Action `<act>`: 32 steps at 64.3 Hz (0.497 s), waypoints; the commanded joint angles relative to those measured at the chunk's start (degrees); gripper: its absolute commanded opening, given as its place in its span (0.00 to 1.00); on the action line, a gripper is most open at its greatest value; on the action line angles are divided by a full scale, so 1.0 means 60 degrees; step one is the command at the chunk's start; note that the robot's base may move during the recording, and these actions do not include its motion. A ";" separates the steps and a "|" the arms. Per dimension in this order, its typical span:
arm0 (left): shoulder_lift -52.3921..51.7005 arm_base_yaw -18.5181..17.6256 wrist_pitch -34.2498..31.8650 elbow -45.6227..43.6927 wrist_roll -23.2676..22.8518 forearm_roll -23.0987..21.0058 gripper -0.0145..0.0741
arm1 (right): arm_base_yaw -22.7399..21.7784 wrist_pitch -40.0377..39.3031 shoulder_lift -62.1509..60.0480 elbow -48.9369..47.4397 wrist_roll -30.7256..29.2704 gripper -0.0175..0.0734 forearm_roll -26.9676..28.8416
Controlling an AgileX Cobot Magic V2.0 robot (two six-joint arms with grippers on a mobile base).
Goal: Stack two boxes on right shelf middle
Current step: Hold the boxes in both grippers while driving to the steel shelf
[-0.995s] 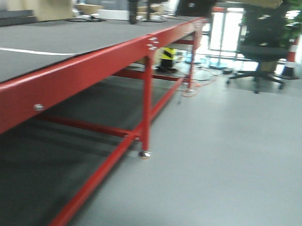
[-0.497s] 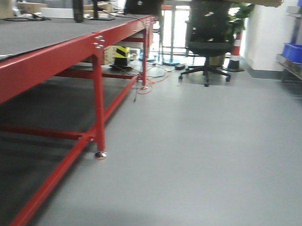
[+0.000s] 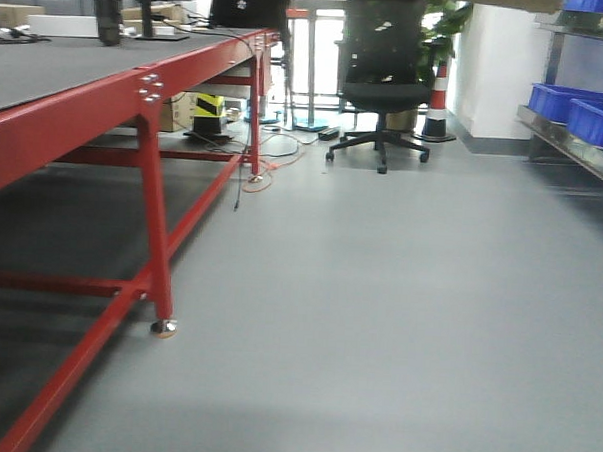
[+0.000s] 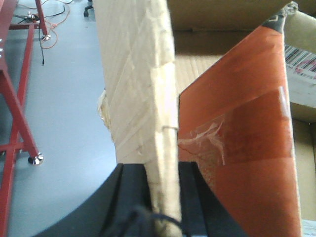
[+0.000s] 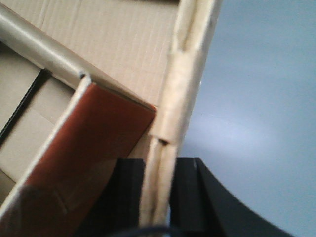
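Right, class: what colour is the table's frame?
Red; the table frame shows best in the exterior front-facing view.

Smooth grey floor (image 3: pixel 397 320) throughout. Red-framed, black-topped table (image 3: pixel 76 126) along the left, with cables (image 3: pixel 267 169) by its far leg. Black office chair (image 3: pixel 380 79) at back, against bright glazing. Striped cone (image 3: pixel 438 102) beside white wall (image 3: pixel 499 64). Blue bins (image 3: pixel 577 110) far right.

box (image 4: pixel 138 74): wall above the left end effector (image 4: pixel 163 197) runs off the top edge
right end effector (image 5: pixel 158 192): body chopped off at the bottom edge
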 commanded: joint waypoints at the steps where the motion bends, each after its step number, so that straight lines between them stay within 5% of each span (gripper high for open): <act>1: -0.0191 0.0020 -0.0902 -0.0099 0.0004 0.0135 0.04 | -0.0093 -0.0061 -0.0092 -0.0098 -0.0151 0.03 -0.0297; 32: -0.0191 0.0020 -0.0902 -0.0099 0.0004 0.0135 0.04 | -0.0093 -0.0061 -0.0092 -0.0098 -0.0151 0.03 -0.0297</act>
